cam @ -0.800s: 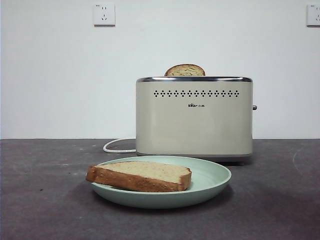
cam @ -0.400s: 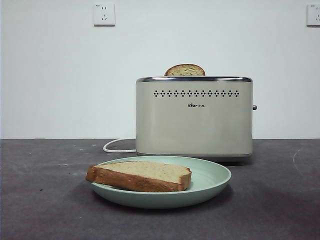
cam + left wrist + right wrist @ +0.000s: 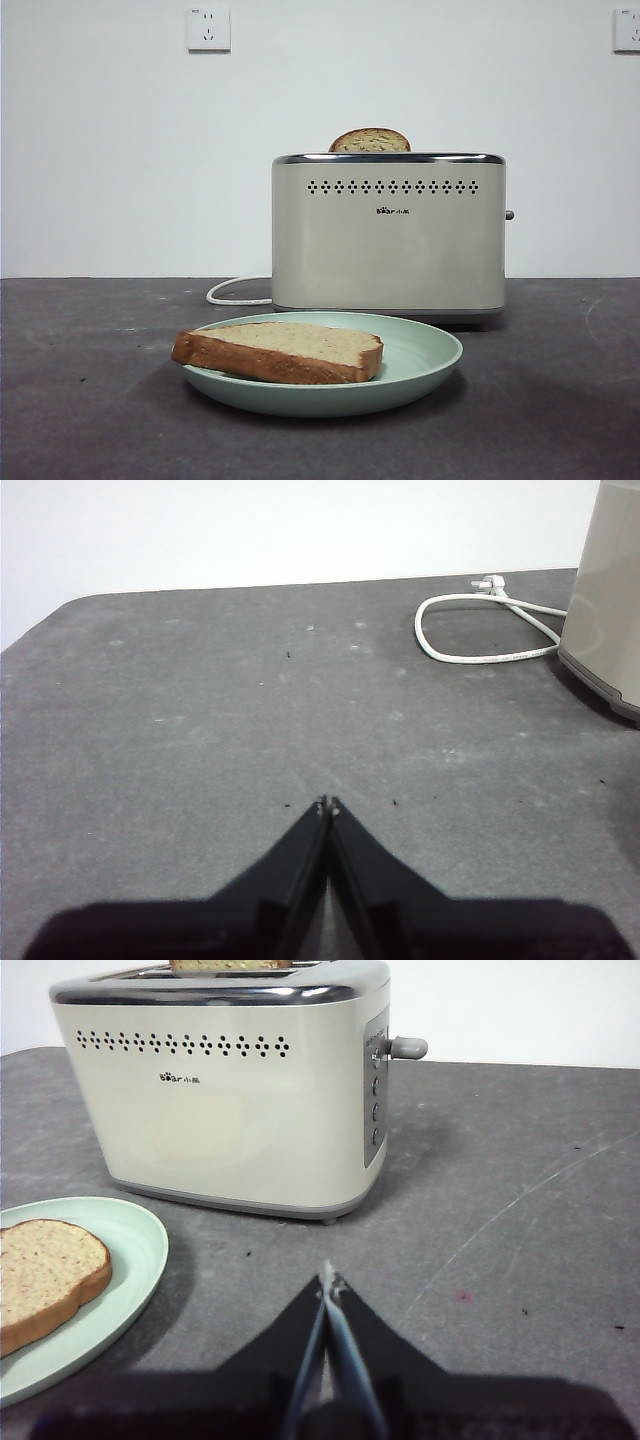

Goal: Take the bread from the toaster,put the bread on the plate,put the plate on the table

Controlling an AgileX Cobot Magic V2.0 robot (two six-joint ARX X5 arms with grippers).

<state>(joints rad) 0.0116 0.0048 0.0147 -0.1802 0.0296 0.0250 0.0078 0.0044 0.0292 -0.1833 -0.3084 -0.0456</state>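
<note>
The bread (image 3: 280, 352), a thick tan slice with a dark crust, lies flat on the left part of the mint-green plate (image 3: 425, 362). The plate rests on the dark table (image 3: 80, 400) in front of the cream toaster (image 3: 390, 250). A second, similar slice (image 3: 370, 141) pokes up from the toaster's slot. My right gripper (image 3: 328, 1280) is shut and empty, low over the table near the toaster's lever end, with the plate (image 3: 135, 1245) and bread (image 3: 45, 1280) off to one side. Out over bare table my left gripper (image 3: 328, 803) is also shut and empty, away from the toaster (image 3: 610, 610).
A white cord (image 3: 480, 630) loops on the table beside the toaster. Wall sockets (image 3: 208, 28) sit high on the white wall behind. Neither arm shows in the front view.
</note>
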